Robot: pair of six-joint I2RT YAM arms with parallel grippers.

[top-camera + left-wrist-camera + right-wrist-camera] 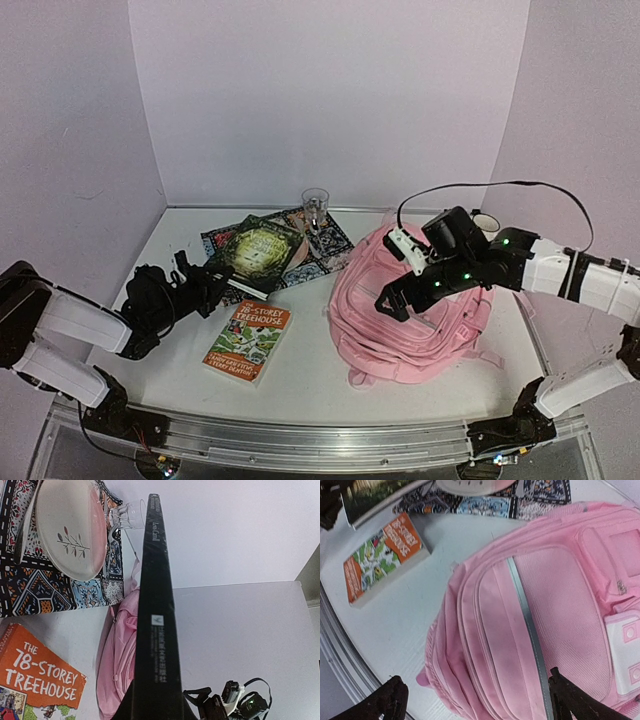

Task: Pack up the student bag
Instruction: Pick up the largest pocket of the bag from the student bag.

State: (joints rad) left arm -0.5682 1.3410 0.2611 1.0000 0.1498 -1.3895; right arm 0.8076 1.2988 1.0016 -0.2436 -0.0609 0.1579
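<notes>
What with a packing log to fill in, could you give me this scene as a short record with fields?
left gripper: shut on the dark green book
right gripper: open, above the student bag
student bag: lying front up on the table
orange book: flat on the table, left of the bag, not gripped
glass: upright at the back, by the patterned mat

1. We picture the left arm (80, 322), lower left: white links, black joints.
2. We picture the right arm (580, 278), right edge: white links, green lights (465, 275), looping black cable (500, 183).
</notes>
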